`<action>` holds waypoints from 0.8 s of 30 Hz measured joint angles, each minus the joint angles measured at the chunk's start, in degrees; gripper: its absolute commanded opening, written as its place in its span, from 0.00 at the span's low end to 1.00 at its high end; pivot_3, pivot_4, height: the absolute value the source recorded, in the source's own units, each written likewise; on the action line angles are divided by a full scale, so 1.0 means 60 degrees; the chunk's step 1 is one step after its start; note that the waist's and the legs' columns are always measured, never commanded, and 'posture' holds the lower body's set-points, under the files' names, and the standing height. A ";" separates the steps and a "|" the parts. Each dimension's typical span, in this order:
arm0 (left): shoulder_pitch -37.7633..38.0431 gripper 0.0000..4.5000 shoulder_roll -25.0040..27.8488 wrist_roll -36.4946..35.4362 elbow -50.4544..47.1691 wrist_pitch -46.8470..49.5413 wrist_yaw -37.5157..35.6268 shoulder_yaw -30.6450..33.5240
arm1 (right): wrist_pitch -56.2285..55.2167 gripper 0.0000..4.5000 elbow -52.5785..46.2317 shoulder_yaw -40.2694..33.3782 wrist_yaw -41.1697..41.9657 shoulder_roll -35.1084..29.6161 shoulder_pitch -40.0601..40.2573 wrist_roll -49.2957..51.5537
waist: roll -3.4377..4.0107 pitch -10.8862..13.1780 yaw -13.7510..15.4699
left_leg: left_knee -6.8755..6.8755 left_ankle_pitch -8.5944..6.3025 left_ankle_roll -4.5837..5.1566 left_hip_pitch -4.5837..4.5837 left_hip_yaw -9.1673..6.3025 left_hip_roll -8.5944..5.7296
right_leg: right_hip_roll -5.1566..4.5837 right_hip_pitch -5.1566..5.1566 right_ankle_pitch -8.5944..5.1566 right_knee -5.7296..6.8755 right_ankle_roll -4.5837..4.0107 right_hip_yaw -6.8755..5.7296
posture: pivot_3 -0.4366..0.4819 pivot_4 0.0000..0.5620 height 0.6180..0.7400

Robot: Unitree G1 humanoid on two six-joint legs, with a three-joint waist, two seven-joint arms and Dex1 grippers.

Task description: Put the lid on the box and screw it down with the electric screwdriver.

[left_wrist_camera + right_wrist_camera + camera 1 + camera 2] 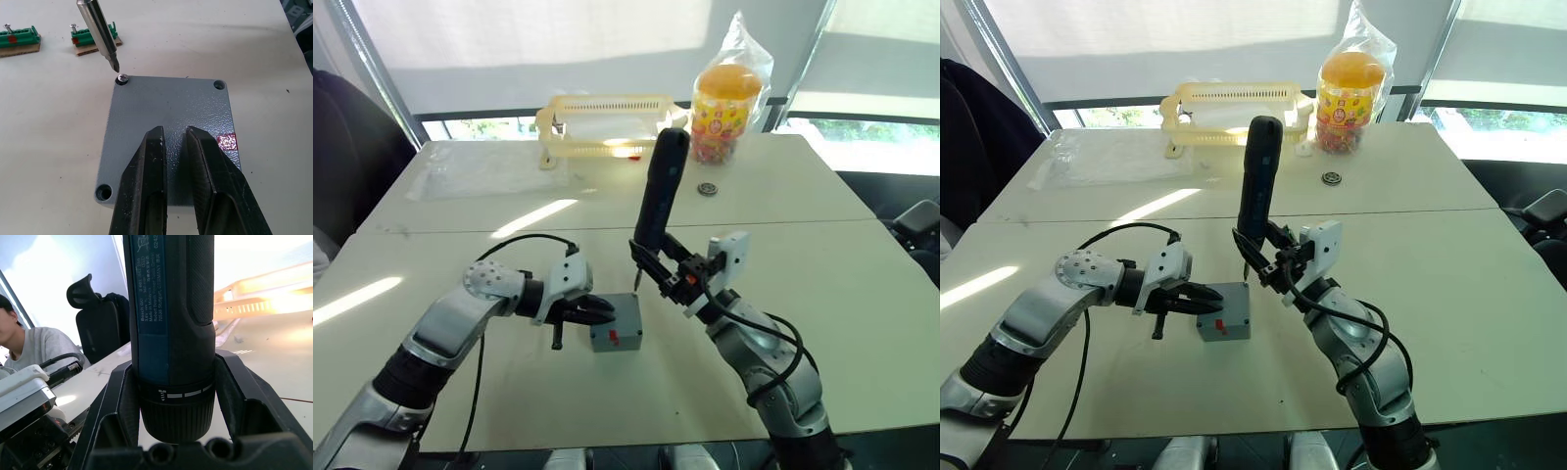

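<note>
Box: a small grey box [616, 324] is sitting on the near part of the white table [862, 284], between the two arms, with a red mark on its near side.
Lid: the grey lid [168, 132] is lying flat on top of the box, with one screw [122, 78] sitting in a corner hole and other corner holes showing bare.
Left tool: the left tool [597, 311] is reaching in from the left, its two black fingers [146, 186] close together with a narrow gap between them, resting over the lid and gripping nothing.
Right tool: the right tool [668, 277] is clamping the screwdriver by its lower body.
Screwdriver: the dark screwdriver [661, 186] is standing nearly upright, tilting slightly, its metal bit [100, 34] hovering just above the screw, not touching it.
Green blocks: two small green blocks [93, 39] are lying on the table just beyond the box.
Far side: a yellow basket [602, 125], a bag of sweets [724, 108] and a small round metal part [708, 188] are sitting well apart from the box.
Person: a person in a grey top [36, 350] is sitting beside a dark chair [100, 318].
</note>
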 measured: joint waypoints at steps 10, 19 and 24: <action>0.0001 0.15 0.0000 0.0013 0.0008 -0.0050 0.0000 -0.0007 | 0.0001 0.39 0.0000 -0.0003 0.0036 0.0010 0.0195 -0.0149 | 0.0000 -0.0001 -0.0001 | 0.0000 0.0000 0.0000 0.0000 0.0000 0.0000 | 0.0000 0.0001 0.0000 0.0000 0.0000 0.0000 | 0.48 0.27 1.00; 0.0001 0.15 0.0000 0.0021 0.0018 -0.0087 0.0002 -0.0016 | 0.0001 0.39 0.0000 -0.0007 0.0095 0.0019 0.0214 -0.0208 | 0.0000 -0.0001 -0.0001 | 0.0001 0.0000 0.0000 0.0000 0.0000 0.0000 | 0.0000 0.0001 0.0000 0.0000 0.0000 0.0000 | 0.48 0.27 1.00; 0.0002 0.15 0.0000 0.0026 0.0014 -0.0083 0.0011 -0.0020 | -0.0018 0.39 0.0007 -0.0001 0.0221 0.0023 0.0248 -0.0397 | 0.0000 -0.0004 -0.0001 | 0.0001 0.0000 0.0000 0.0002 0.0000 0.0000 | 0.0000 0.0002 0.0000 0.0001 0.0000 0.0000 | 0.48 0.27 1.00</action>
